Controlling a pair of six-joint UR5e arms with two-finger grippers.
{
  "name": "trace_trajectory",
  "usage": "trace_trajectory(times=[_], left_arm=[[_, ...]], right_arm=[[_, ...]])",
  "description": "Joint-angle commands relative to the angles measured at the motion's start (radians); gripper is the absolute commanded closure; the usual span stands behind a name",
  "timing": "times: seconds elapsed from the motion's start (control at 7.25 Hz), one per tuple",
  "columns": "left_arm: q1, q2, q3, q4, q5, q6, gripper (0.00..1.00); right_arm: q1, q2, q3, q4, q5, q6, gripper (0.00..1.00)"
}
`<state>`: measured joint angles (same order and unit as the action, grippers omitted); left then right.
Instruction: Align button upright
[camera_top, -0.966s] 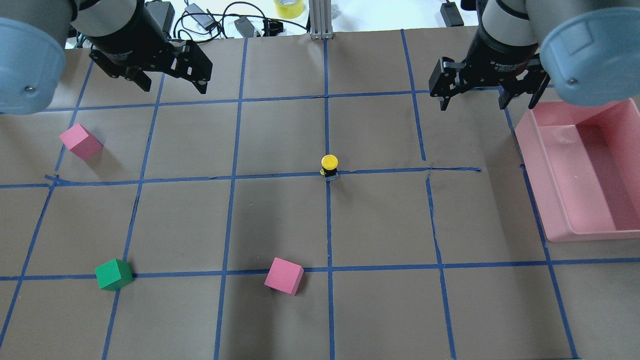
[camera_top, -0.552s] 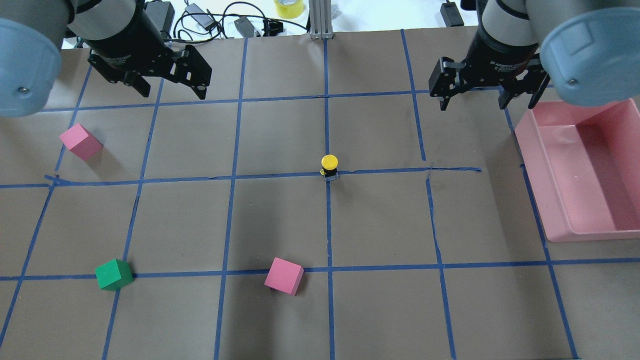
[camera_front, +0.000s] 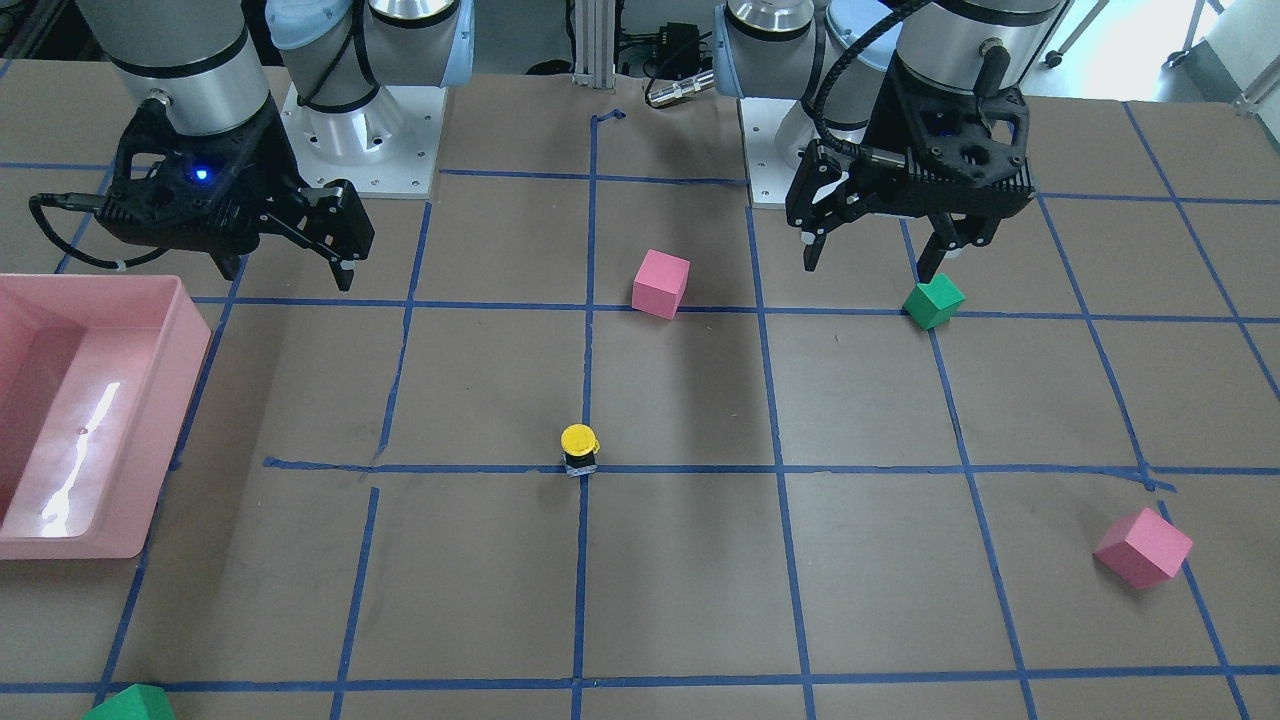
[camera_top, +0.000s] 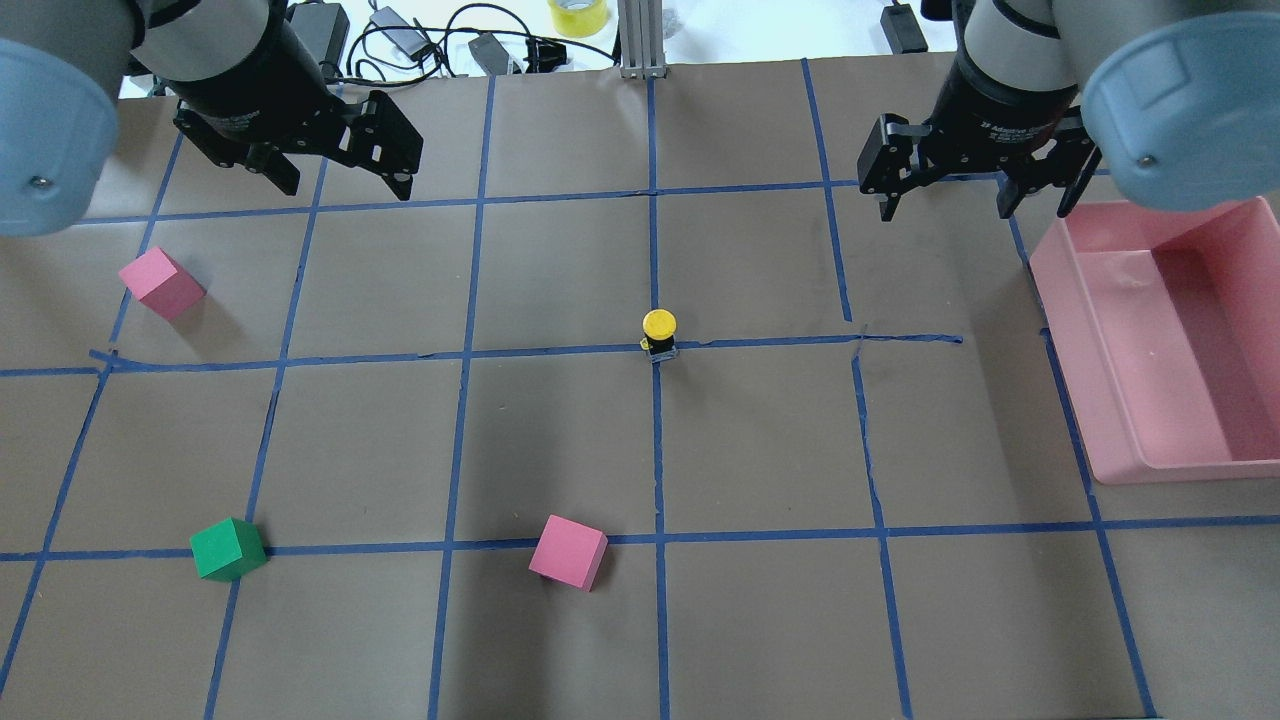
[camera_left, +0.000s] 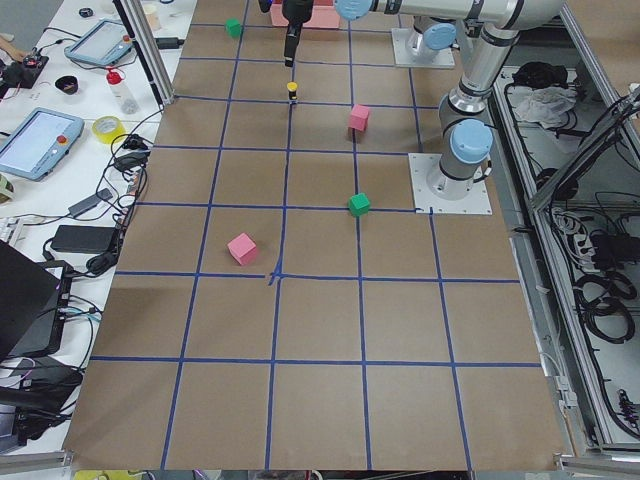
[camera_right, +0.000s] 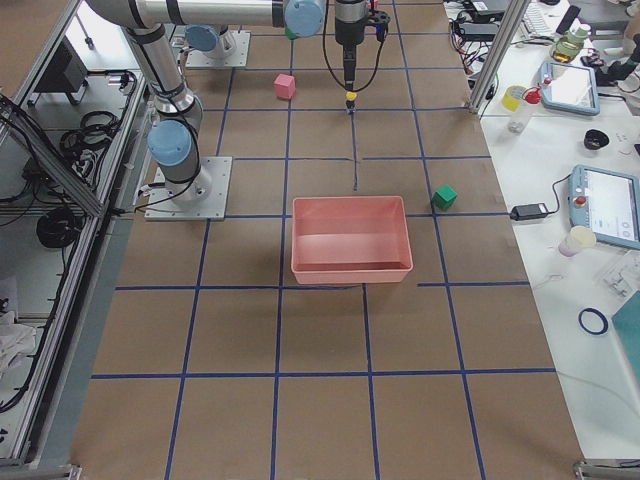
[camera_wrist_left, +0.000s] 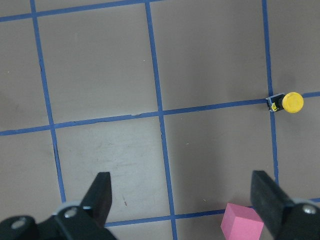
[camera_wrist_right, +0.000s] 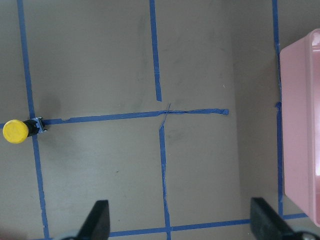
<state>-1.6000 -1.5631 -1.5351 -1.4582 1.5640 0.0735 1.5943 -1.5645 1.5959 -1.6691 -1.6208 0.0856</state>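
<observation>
The button (camera_top: 659, 333) stands upright on the blue tape crossing at the table's middle, yellow cap on top; it also shows in the front view (camera_front: 579, 448), the left wrist view (camera_wrist_left: 286, 102) and the right wrist view (camera_wrist_right: 20, 130). My left gripper (camera_top: 345, 185) hangs open and empty above the far left of the table, well away from the button; it also shows in the front view (camera_front: 870, 268). My right gripper (camera_top: 975, 210) hangs open and empty at the far right, beside the pink bin; it also shows in the front view (camera_front: 290, 275).
A pink bin (camera_top: 1065, 340) stands at the right edge. A pink cube (camera_top: 161, 283) lies at the left, another pink cube (camera_top: 568, 551) near the front middle, a green cube (camera_top: 228, 548) at the front left. Cables and a tape roll (camera_top: 578, 15) lie beyond the far edge.
My left arm has barely moved. The button, the cubes and my right arm have not moved.
</observation>
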Motion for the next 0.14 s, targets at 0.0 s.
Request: trace_trajectory(times=[0.0], left_arm=[[0.002,-0.002,0.000,0.001,-0.004,0.000,0.00]], right_arm=[[0.000,0.000,0.001,0.002,-0.005,0.003,0.00]])
